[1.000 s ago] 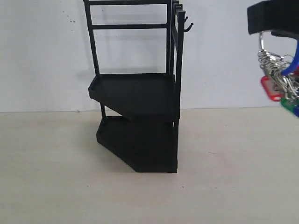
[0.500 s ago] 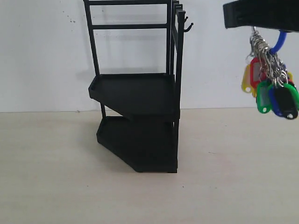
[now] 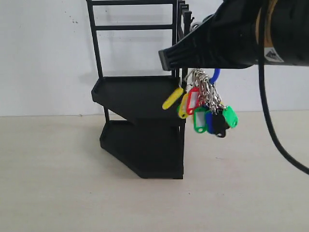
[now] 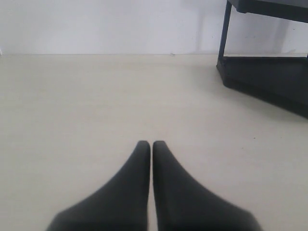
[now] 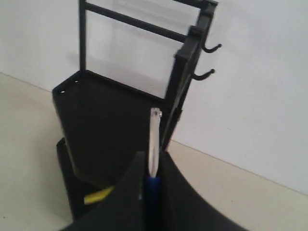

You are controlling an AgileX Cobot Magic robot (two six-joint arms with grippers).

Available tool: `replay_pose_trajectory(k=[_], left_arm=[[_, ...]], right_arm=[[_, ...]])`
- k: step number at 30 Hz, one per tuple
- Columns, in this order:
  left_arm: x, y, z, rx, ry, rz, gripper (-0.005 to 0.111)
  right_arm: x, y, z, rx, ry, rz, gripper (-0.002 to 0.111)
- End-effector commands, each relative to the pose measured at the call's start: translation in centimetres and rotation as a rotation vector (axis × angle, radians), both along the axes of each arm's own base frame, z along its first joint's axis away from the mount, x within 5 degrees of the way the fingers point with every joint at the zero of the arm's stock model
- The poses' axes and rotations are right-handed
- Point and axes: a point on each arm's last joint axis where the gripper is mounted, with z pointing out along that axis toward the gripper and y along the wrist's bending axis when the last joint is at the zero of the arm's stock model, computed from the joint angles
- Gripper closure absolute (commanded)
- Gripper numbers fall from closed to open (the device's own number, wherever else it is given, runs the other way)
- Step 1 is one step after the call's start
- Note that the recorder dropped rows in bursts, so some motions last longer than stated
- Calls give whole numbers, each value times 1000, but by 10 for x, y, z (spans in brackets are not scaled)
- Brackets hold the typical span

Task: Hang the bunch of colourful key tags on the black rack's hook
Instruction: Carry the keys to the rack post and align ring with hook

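Note:
The colourful key tag bunch (image 3: 204,109) dangles by its blue loop (image 3: 215,75) under my right gripper (image 3: 169,57), which is shut on the loop. It hangs in front of the black rack (image 3: 137,99), beside the rack's right upright. In the right wrist view the blue loop (image 5: 153,191) and a metal ring (image 5: 154,137) sit between the fingers of the right gripper (image 5: 153,161), and a yellow tag (image 5: 98,195) peeks out below. Two hooks (image 5: 211,48) jut from the upright, above and beyond the fingertips. My left gripper (image 4: 151,144) is shut on nothing, low over the table.
The rack's lower tray (image 4: 269,77) stands at the far right in the left wrist view. A pale table (image 3: 58,193) runs up to a white wall (image 3: 43,58). In the exterior view the right arm covers the hook area.
My right gripper has swept left from the right edge to the rack's upright, carrying the bunch. The tags now swing in front of the rack.

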Motion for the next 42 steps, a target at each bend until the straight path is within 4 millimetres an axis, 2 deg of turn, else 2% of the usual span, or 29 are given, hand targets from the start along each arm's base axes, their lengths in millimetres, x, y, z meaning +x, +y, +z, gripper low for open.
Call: replay_pose_trajectory(k=[1, 3, 4, 6, 7, 8, 10, 11, 12, 13, 14, 15, 18, 20, 21, 22, 26, 31, 38, 42], left_arm=[[0, 0, 2, -17, -20, 7, 102], [0, 0, 2, -17, -20, 7, 102], [0, 0, 2, -17, -20, 7, 102], [0, 0, 2, -17, -20, 7, 102], [0, 0, 2, -17, -20, 7, 102], [0, 0, 2, -17, -20, 7, 102], [0, 0, 2, -17, -20, 7, 102], [0, 0, 2, -17, -20, 7, 102], [0, 0, 2, -17, -20, 7, 102], [0, 0, 2, -17, -20, 7, 102], [0, 0, 2, -17, -20, 7, 102], [0, 0, 2, -17, -20, 7, 102], [0, 0, 2, -17, -20, 7, 102], [0, 0, 2, -17, -20, 7, 102], [0, 0, 2, -17, -20, 7, 102], [0, 0, 2, -17, -20, 7, 102], [0, 0, 2, -17, -20, 7, 102], [0, 0, 2, -17, -20, 7, 102], [0, 0, 2, -17, -20, 7, 102], [0, 0, 2, -17, -20, 7, 102]], right_arm=[[2, 2, 18, 8, -50, 34, 108], [2, -1, 28, 128, -37, -25, 108], [1, 0, 28, 101, -41, 1, 108], [2, 3, 21, -136, -41, 73, 108], [3, -1, 17, -200, -16, 41, 108], [4, -8, 17, -170, 8, -30, 108], [8, -21, 15, 134, 76, -201, 108], [10, -19, 12, 205, 101, -186, 108], [10, -11, 9, 156, 97, -83, 108], [9, -4, 6, 3, 60, 37, 108], [9, -1, 4, -125, 36, 99, 108], [9, -1, 4, -181, 27, 110, 108], [17, -11, 6, 184, 89, -30, 108], [19, -8, 1, 38, 61, 32, 108], [21, -9, -3, -48, 65, 30, 108], [23, -12, -6, -63, 84, -5, 108], [36, -26, -12, -57, 114, -105, 108], [54, -30, -15, -40, 70, -64, 108], [93, -47, -35, -13, 61, -57, 108], [113, -54, -37, 3, 64, -99, 108]])
